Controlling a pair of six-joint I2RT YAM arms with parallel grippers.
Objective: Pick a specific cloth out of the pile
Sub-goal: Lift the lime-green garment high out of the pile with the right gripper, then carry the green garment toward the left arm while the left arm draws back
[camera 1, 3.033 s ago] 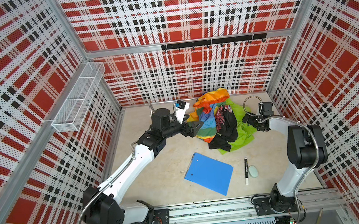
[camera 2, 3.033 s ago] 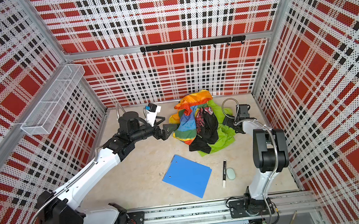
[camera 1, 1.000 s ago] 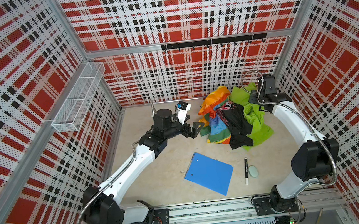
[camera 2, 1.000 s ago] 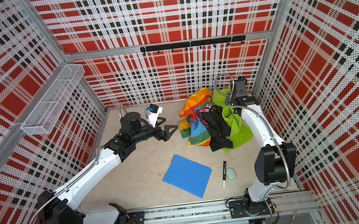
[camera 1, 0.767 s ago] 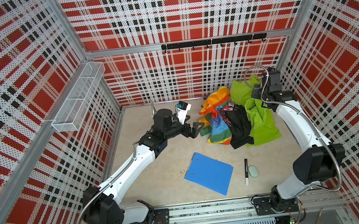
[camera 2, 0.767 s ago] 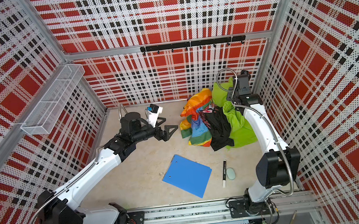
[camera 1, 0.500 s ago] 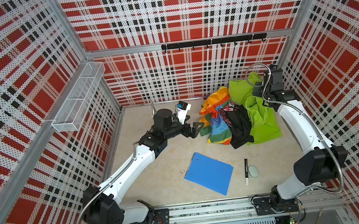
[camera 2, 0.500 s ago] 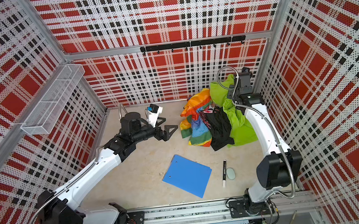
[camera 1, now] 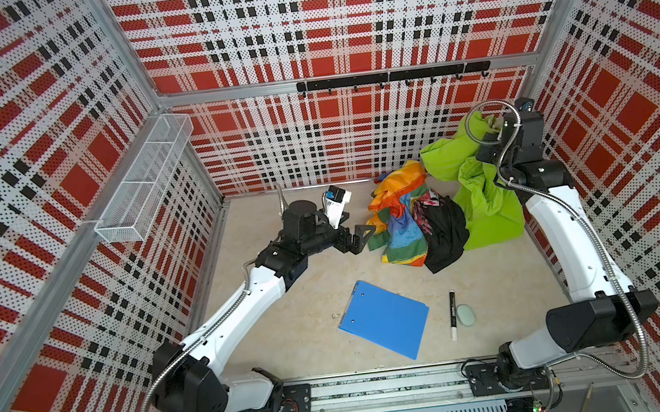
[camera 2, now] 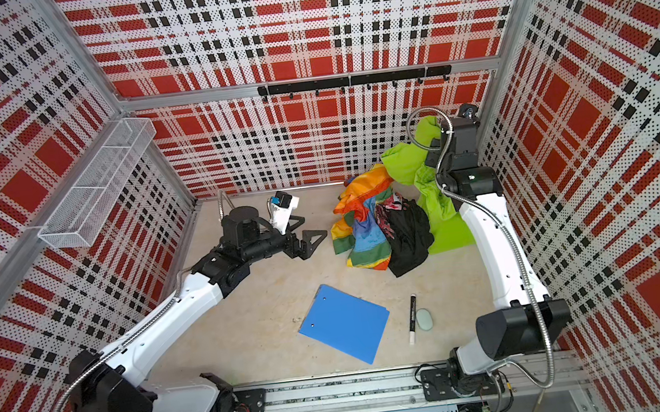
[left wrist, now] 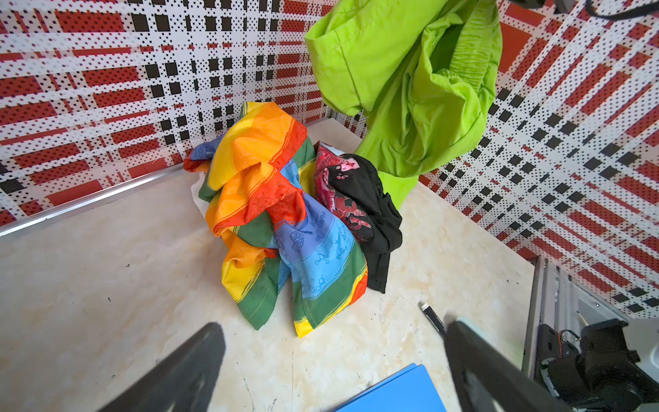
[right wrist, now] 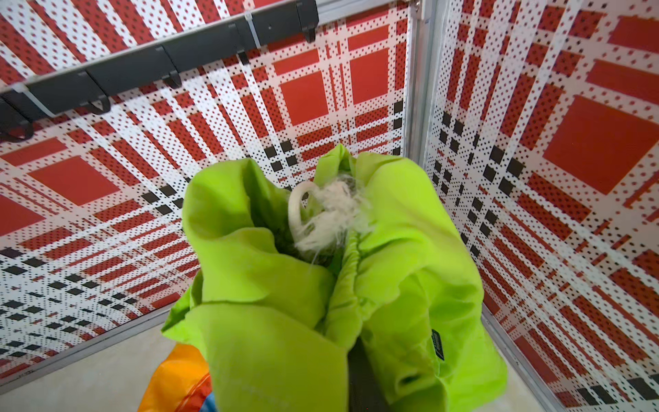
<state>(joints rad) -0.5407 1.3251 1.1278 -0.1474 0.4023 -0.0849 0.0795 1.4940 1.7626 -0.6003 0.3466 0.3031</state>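
The cloth (camera 1: 482, 199) is plain lime green and hangs from my right gripper (camera 1: 489, 127), which is shut on its bunched top, high up near the back right corner. Fabric hides the fingers in the right wrist view, where the cloth (right wrist: 392, 267) fills the middle. Its lower end trails down behind the black garment (camera 1: 445, 228). The pile (camera 1: 398, 216), rainbow-striped cloth and black garment, lies on the table at the back. My left gripper (camera 1: 359, 237) stands open just left of the pile, holding nothing. In the left wrist view the cloth (left wrist: 410, 89) hangs above the pile (left wrist: 278, 214).
A blue clipboard (camera 1: 386, 320) lies near the front, with a black marker (camera 1: 452, 315) and a pale oval eraser (camera 1: 466, 314) to its right. A wire basket (camera 1: 142, 189) is mounted on the left wall. A black hook rail (camera 1: 390, 77) runs along the back wall.
My right gripper has climbed from the pile toward the back right corner, drawing the green cloth up and away from the other cloths. The left gripper has stayed open beside the pile.
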